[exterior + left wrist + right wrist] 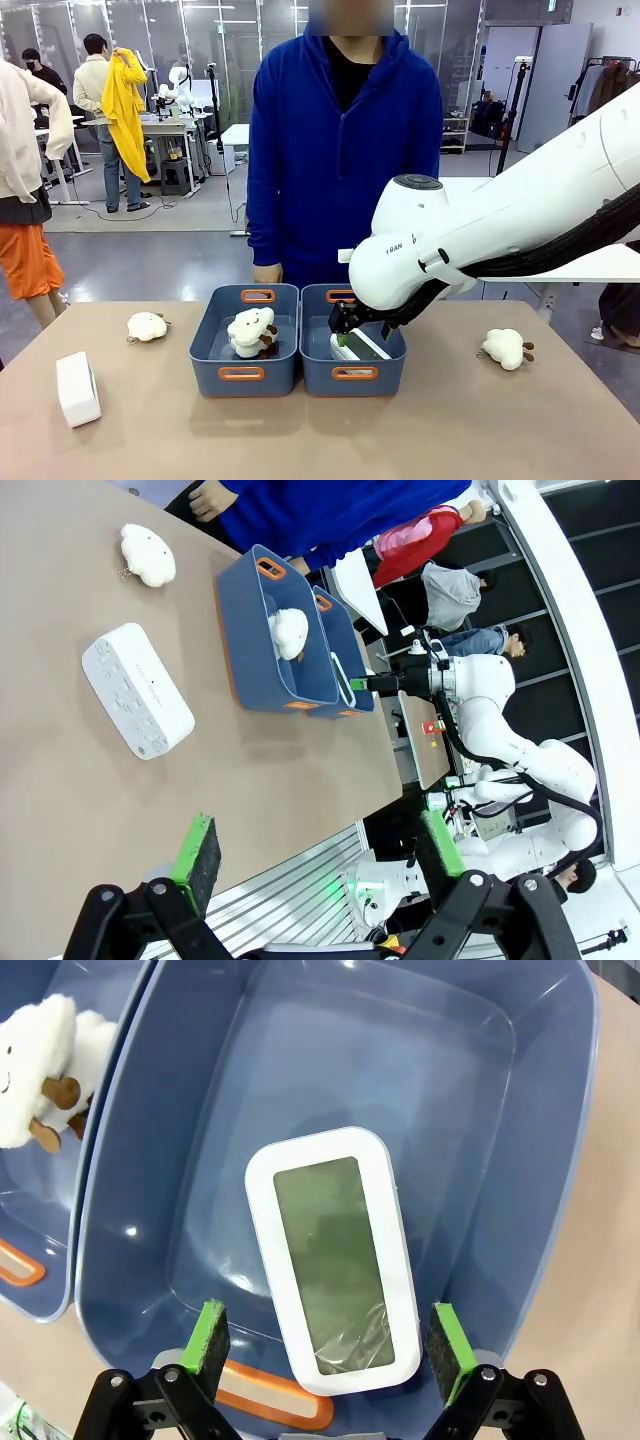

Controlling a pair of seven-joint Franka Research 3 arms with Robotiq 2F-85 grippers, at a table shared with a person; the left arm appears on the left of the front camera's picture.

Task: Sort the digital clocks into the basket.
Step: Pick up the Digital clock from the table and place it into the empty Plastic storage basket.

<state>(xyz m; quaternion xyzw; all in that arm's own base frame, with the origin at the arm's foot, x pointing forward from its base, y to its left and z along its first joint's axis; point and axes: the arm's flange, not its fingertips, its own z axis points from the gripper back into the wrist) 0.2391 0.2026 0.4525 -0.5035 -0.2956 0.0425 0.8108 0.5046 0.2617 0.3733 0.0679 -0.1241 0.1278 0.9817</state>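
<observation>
**A:** Where is our right gripper (326, 1322) now?

**B:** It hangs low over the basket (470, 1080). Its two green fingers stand wide apart and hold nothing.

**A:** And the clock (335, 1260)?

**B:** It lies inside the basket, screen up. It is between the fingers but does not touch them. Its near end sits close to the wall with the orange handle.

**A:** So what should we do here?

**B:** We think we should lift straight up. If we swing sideways, a finger could bump the clock or the basket wall and push things around.

**A:** Is the job finished then?

**B:** We think so. We see a power strip, not a clock (78, 388), on the table (320, 440), far off to our left and well apart from the basket. It has no screen, and the left wrist view shows sockets on top.

**A:** Who grabs that one?

**B:** Neither gripper should. The left one hovers above the table on that side, fingers wide open, with nothing in them.

**A:** What must we watch for?

**B:** The slab is flat and looks smooth, but we should leave it on the table. It must not go in the clock's basket, nor in the other bin (205, 330) just beside it, where a plush toy (250, 332) sits.
</observation>
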